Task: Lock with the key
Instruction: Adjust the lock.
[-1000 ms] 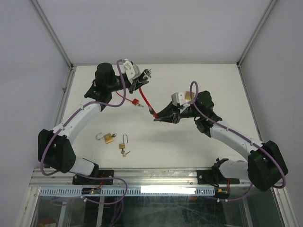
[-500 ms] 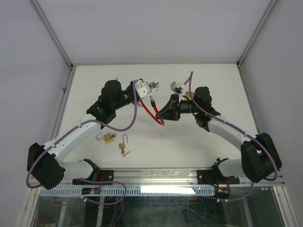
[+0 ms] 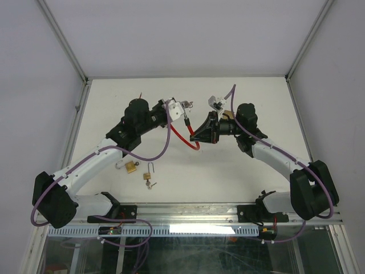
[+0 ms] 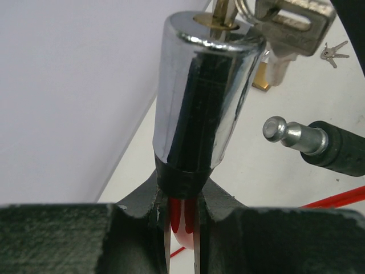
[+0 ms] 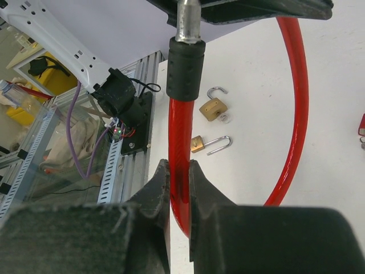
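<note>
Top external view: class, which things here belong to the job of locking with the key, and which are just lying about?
Belonging to the job:
chrome lock barrel with its key, held in the left pincer
red cable with its metal pin, held in the right pincer

Lying about:
an open brass padlock on the table
a second open padlock

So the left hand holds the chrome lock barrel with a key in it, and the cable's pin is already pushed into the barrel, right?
Not quite. The left wrist view shows the pin outside, beside the chrome barrel. The left hand does hold the barrel, key in it.
</note>
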{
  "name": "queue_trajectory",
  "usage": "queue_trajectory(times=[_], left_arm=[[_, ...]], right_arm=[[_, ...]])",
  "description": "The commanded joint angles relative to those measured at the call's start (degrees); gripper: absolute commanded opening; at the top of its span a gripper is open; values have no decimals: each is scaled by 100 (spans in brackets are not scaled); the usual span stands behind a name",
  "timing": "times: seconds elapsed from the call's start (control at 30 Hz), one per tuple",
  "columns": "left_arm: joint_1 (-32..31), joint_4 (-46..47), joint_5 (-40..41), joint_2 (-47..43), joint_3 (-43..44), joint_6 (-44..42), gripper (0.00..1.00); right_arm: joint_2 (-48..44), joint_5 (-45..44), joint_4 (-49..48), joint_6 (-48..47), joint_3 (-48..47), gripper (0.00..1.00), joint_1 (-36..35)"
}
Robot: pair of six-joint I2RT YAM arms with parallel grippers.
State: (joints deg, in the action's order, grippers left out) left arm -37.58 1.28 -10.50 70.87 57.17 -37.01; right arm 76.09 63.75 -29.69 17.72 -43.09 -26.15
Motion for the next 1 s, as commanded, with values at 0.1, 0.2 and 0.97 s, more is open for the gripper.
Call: queue_trajectory(times=[0.1,0.2,0.97], left_arm=[[-137,106,-51,-120,82,-266,0],[-157,22,-44,-81,97,-315,0],[-333,-438,24,29,147,-849,0]], right_arm=[[-38,-113,-93,259,-235,0,73],[-74,-112,-102,259,-226,0,74],[-5,116,52,384,-323,0,212]])
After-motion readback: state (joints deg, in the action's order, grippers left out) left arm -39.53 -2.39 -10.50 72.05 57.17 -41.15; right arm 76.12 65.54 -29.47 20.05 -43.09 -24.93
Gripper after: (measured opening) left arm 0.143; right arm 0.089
